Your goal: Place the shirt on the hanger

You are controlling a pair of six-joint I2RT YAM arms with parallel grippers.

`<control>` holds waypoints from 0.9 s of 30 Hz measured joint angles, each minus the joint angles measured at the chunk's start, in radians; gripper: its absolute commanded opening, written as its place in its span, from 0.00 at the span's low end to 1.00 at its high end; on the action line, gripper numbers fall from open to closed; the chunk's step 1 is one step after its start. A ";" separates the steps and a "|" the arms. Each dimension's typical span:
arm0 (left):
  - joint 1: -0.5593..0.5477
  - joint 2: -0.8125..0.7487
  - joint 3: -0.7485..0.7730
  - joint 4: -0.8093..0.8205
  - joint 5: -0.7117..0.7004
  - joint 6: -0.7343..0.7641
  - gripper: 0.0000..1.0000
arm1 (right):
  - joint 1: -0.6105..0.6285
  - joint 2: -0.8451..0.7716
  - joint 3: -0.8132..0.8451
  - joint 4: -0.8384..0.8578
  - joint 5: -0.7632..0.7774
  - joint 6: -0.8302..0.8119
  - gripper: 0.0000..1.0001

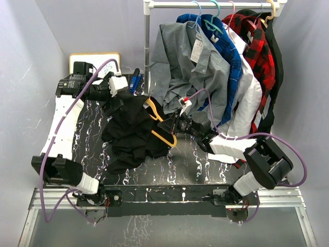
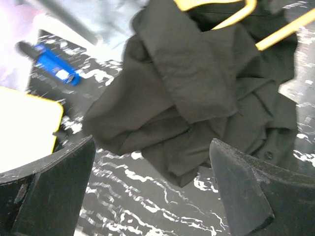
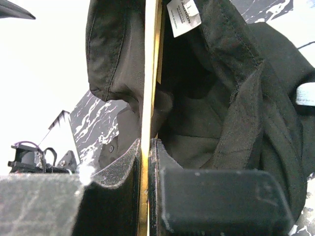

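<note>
The black shirt (image 1: 132,131) lies crumpled on the dark marbled table (image 1: 190,170), also in the left wrist view (image 2: 197,93) and the right wrist view (image 3: 221,98), where its white collar label (image 3: 183,15) shows. The yellow-orange hanger (image 1: 163,125) lies partly inside the shirt, one end poking out at the right. My right gripper (image 1: 174,123) is shut on the hanger's bar (image 3: 147,98), which runs up between the closed jaws (image 3: 146,162). My left gripper (image 1: 114,101) is open and empty well above the shirt's back-left edge, its fingers (image 2: 246,187) wide apart.
A rack (image 1: 216,5) at the back holds a grey shirt (image 1: 195,67), blue, white and red-plaid shirts (image 1: 257,46). A blue object (image 1: 134,82) and a white board (image 1: 95,59) lie at the back left.
</note>
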 measured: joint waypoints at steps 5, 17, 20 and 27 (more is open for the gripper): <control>0.014 0.171 0.095 -0.171 0.152 0.210 0.98 | -0.017 0.014 -0.013 0.071 -0.089 0.016 0.00; 0.029 0.258 0.092 -0.168 0.195 0.410 0.98 | -0.089 -0.023 -0.060 0.126 -0.248 0.043 0.00; 0.031 0.258 0.092 -0.158 0.180 0.421 0.98 | -0.142 -0.061 -0.084 0.138 -0.273 0.059 0.00; 0.035 0.256 0.090 -0.189 0.152 0.457 0.98 | -0.191 -0.154 -0.077 0.088 -0.318 0.035 0.00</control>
